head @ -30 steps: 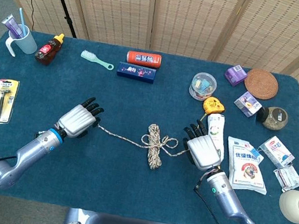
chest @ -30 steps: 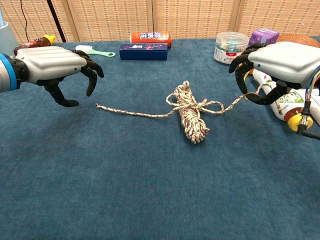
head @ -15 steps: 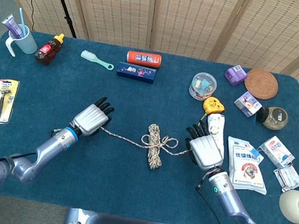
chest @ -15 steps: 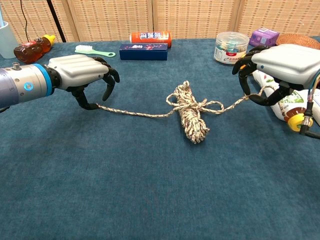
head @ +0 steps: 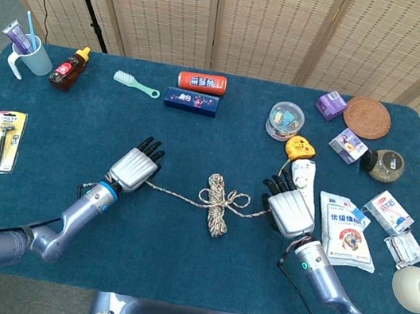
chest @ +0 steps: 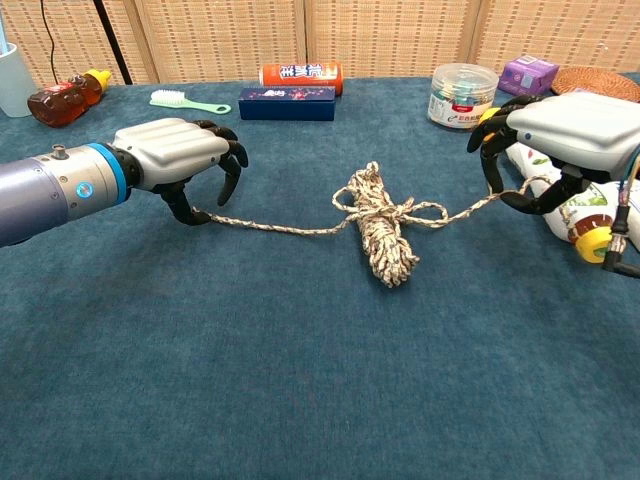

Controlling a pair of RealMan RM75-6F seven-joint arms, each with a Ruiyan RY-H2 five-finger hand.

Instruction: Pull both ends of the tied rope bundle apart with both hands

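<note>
Left hand (chest: pixel 175 155) low over left rope end (chest: pixel 205 217), fingers curled around it, thumb tip touching rope; firm grip not confirmed. Right hand (chest: pixel 560 135) pinching right rope end (chest: pixel 505 195), strand rising off table into fingers. Rope bundle (chest: pixel 382 225) between hands, inboard of each, a bit nearer right. Loose strands running left-right; bundle's long axis crosswise. Likely pull: straight outward, each hand away from knot.

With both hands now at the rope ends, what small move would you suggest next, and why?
Probably close the left hand on the loose left end of the speckled braided rope. Its fingers curl over that end, but a firm grip is not evident, while the right hand seems to pinch the other end, which rises off the blue cloth table. The tied rope bundle remains knotted, so pulling should wait.
</note>
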